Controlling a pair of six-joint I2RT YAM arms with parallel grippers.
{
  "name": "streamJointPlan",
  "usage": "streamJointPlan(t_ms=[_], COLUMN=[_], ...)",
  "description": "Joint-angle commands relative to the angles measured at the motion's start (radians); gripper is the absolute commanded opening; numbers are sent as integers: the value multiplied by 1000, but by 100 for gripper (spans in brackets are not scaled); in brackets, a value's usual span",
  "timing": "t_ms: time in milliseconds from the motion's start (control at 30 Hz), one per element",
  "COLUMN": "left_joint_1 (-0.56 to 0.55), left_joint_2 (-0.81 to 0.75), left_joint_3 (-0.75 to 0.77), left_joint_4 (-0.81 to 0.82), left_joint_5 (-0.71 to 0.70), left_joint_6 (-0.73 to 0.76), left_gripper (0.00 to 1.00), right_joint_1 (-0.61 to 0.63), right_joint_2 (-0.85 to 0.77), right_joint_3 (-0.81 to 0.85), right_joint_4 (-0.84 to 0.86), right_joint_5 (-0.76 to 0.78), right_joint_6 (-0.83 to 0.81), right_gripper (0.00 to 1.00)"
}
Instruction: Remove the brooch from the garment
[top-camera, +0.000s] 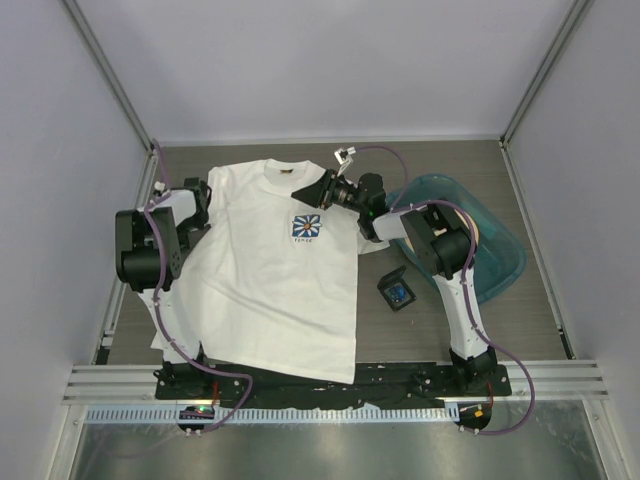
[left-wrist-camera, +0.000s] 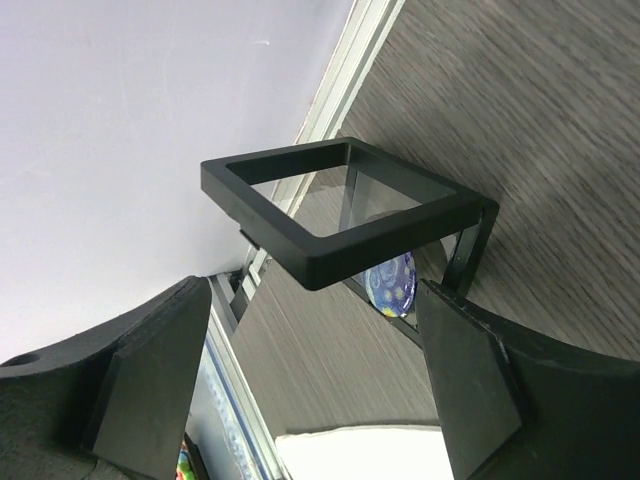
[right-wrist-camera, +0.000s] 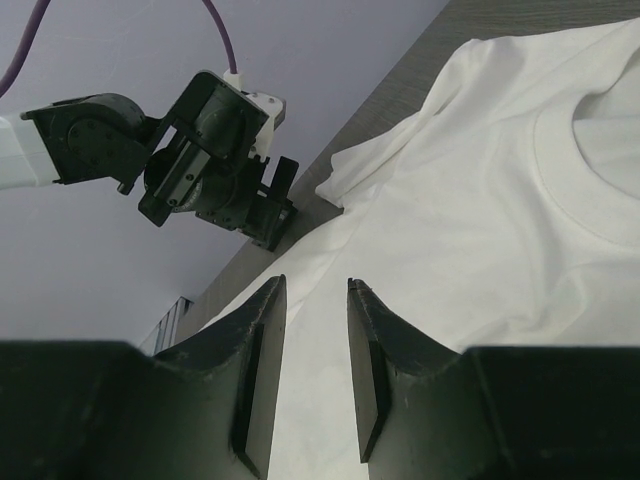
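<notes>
Brooch (left-wrist-camera: 392, 283): lying inside open black box (left-wrist-camera: 340, 215), off garment (top-camera: 270, 290) beside box. Left gripper (left-wrist-camera: 315, 320): fingers (left-wrist-camera: 150, 400) spread, empty, facing box. Right gripper (right-wrist-camera: 313, 290): half-parted, empty, well apart from box. Advised: withdraw left gripper straight back, sparing box lid

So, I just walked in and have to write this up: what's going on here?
Two robot arms are working over a white T-shirt spread on the table. The left hand is open in front of a small black box with a blue brooch inside. The right hand is over the shirt near its collar, jaws apart, holding nothing.
</notes>
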Motion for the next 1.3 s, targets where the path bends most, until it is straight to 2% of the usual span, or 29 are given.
streamJointPlan(t_ms=[0,167,400,500,567,600,667,700,733,767,800,867,900,967,1000,1067,1100,1167,1200,1233,1267], left_joint_1=[-2,-10,-22,-51,-91,-105,-152,-174,-216,-237,-257,-300,-312,-320,-323,-323,-323,-321,-323,-324,-327], left_joint_2=[-70,-121,-211,-305,-363,-380,-434,-449,-466,-490,-510,-553,-614,-687,-751,-817,-843,-922,-949,-999,-1032], left_joint_3=[15,9,-15,-46,-48,-43,-60,-67,-78,-78,-80,-101,-135,-181,-205,-264,-279,-318,-331,-339,-344], left_joint_4=[-17,-25,-1,73,96,104,157,177,197,222,232,286,317,428,468,557,581,628,636,645,669], left_joint_5=[-24,9,156,296,431,481,666,727,777,881,922,998,1091,1193,1260,1314,1342,1399,1414,1451,1463], left_joint_6=[-39,-45,-37,10,33,33,38,36,36,44,47,38,27,7,-17,-37,-53,-62,-60,-57,-56], left_gripper=[88,94,99,99,99,98,97,97,97,97,97,97,97,100,100,100,100,100,100,100,100], right_joint_1=[5,5,9,10,15,18,22,25,28,33,36,38,36,36,36,36,38,39,38,38,39], right_joint_2=[1,-2,-36,-76,-148,-178,-302,-351,-416,-529,-595,-767,-819,-925,-1018,-1122,-1224,-1332,-1473,-1545,-1629], right_joint_3=[33,31,23,14,-13,-24,-72,-98,-160,-193,-225,-308,-328,-372,-380,-395,-394,-386,-392,-423,-437], right_joint_4=[60,46,-38,-151,-240,-357,-504,-649,-715,-781,-906,-1022,-1149,-1258,-1365,-1461,-1550,-1618,-1638,-1621,-1592], right_joint_5=[-12,-7,37,74,155,189,365,435,530,719,825,1038,1087,1175,1188,1211,1208,1157,1072,1039,1009], right_joint_6=[-1,-6,-62,-131,-221,-260,-330,-402,-432,-458,-485,-499,-516,-532,-538,-527,-512,-487,-487,-489,-474], right_gripper=[37,37,38,38,38,38,40,41,42,45,47,56,59,66,68,70,71,72,76,90,99])
